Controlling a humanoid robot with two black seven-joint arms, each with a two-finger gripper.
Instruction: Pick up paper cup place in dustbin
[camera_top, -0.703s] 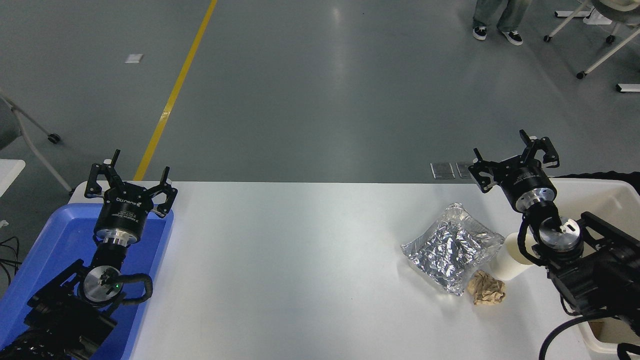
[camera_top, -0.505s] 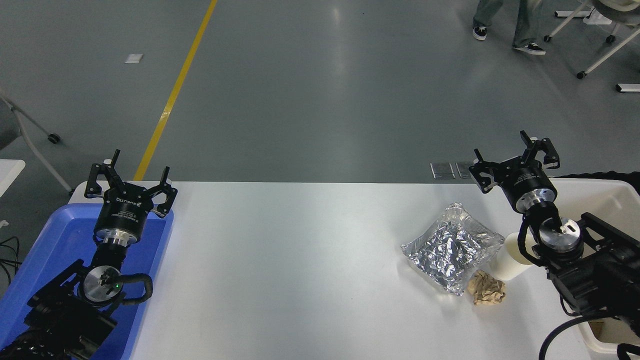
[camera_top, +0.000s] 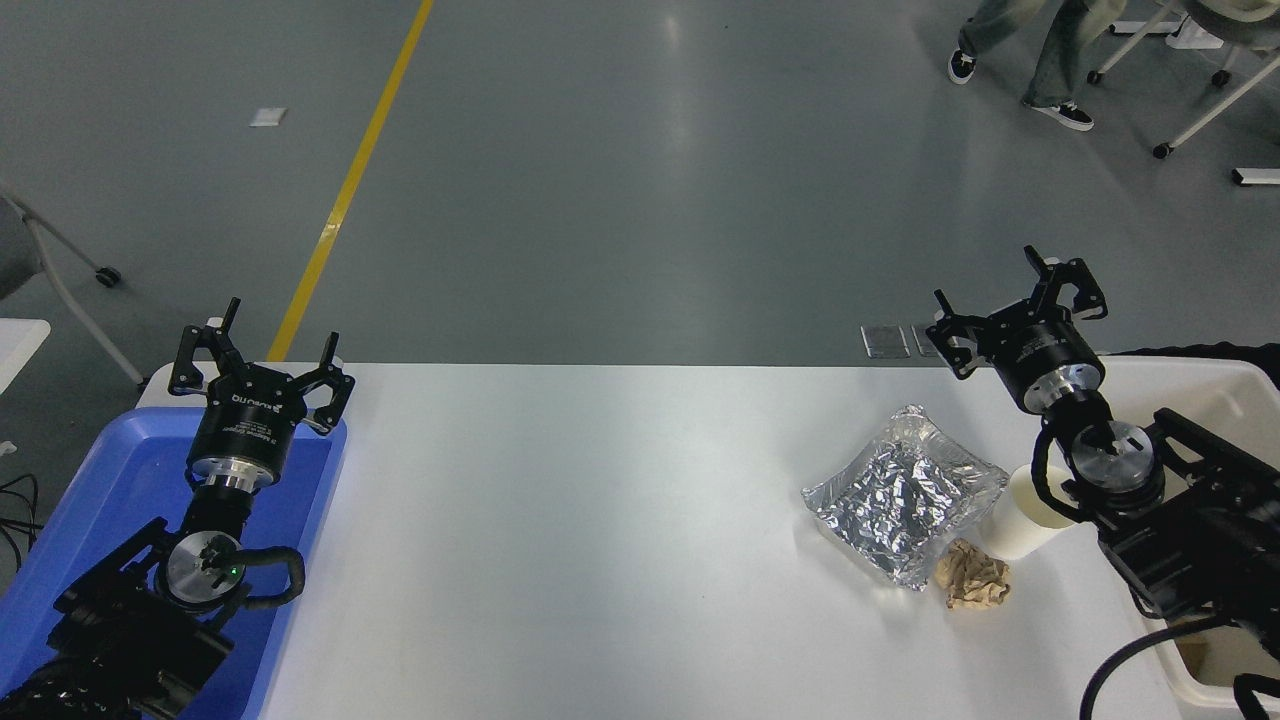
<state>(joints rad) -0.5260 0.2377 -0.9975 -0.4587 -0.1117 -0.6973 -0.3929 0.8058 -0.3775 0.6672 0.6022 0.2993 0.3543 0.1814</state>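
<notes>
Well below right gripper (camera_top: 1015, 305): paper cup (camera_top: 1022, 520).

Single high head view, facing forward, downward over table (camera_top: 600, 520)

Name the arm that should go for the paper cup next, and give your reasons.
Right. The right gripper is open above the table's right end, with the paper cup beside its wrist and the dustbin adjacent. The left gripper sits over the blue tray, far across.
</notes>
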